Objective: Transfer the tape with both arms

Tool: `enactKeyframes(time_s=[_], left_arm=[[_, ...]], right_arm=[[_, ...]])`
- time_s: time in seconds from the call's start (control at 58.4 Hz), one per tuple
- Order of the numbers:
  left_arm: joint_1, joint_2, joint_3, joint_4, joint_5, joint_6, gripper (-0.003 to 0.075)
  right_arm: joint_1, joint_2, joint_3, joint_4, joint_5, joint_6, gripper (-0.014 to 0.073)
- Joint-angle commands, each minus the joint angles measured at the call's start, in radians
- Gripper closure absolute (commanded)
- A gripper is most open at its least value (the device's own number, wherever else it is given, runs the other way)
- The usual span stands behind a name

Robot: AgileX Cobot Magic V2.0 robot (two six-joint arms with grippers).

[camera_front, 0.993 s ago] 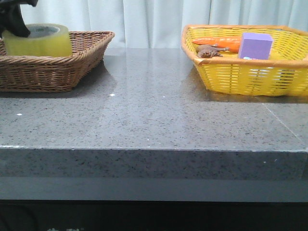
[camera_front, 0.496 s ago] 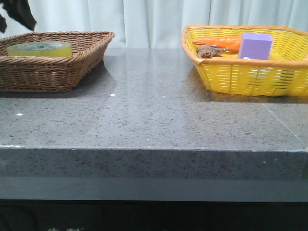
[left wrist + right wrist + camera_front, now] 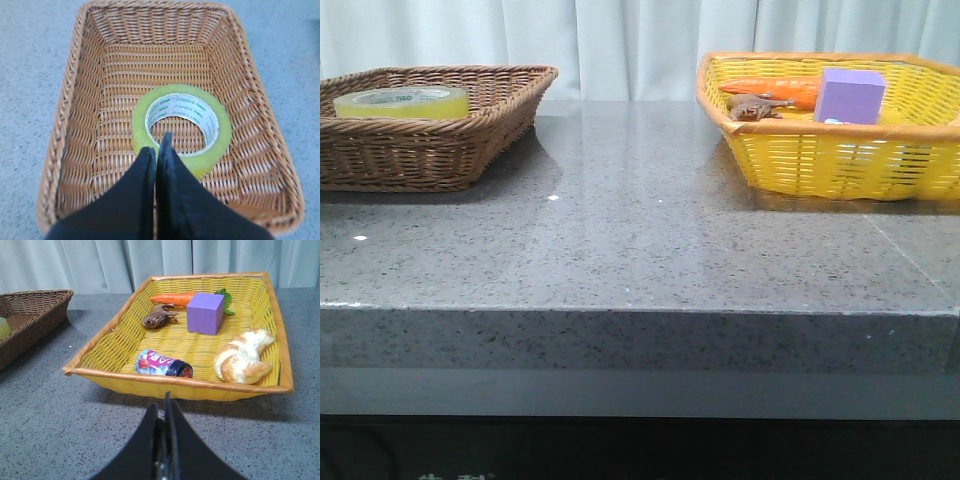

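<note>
The tape (image 3: 402, 101), a yellow-green roll with a white core and green lettering, lies flat in the brown wicker basket (image 3: 470, 150) at the table's far left. In the left wrist view the tape (image 3: 220, 145) sits in the middle of the basket (image 3: 75, 125). My left gripper (image 3: 157, 146) is shut and empty, above the roll's near edge. My right gripper (image 3: 164, 405) is shut and empty over the grey table, in front of the yellow basket (image 3: 175, 382). Neither gripper shows in the front view.
The yellow basket (image 3: 820, 160) at the far right holds a purple block (image 3: 850, 95), a carrot (image 3: 770, 88) and a toy frog (image 3: 752, 108). The right wrist view also shows a bottle (image 3: 162, 364) and a croissant (image 3: 242, 357) in it. A curtain hangs behind.
Earlier my left gripper held the tape raised above the brown basket. It let the roll go, which now lies flat inside, and the arm rose out of the front view.
</note>
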Motion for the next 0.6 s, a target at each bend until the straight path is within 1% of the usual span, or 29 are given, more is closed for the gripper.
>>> enactKeyframes(time_s=[0.0,0.188,0.342,0.582], left_arm=[[0.0,-0.127,0.049,-0.007,-0.116,-0.002,0.074],[0.0,-0.342,0.2,-0.007,-0.149,-0.002,0.074],[0.0,-0.519,0.313,-0.005,-0.148,-0.002,0.074],[0.0,-0.723,0.428,-0.005,-0.143,-0.002,0.074]], right_arm=[[-0.004,0.009,-0.023,0.003,-0.086,-0.008,0.0683],[-0.004,0.009,-0.023,0.003,-0.086,-0.008,0.0683],[-0.004,0.009,-0.023,0.003,-0.086,-0.008,0.0683],[-0.004,0.009,-0.023,0.003,-0.086,-0.008,0.0683]])
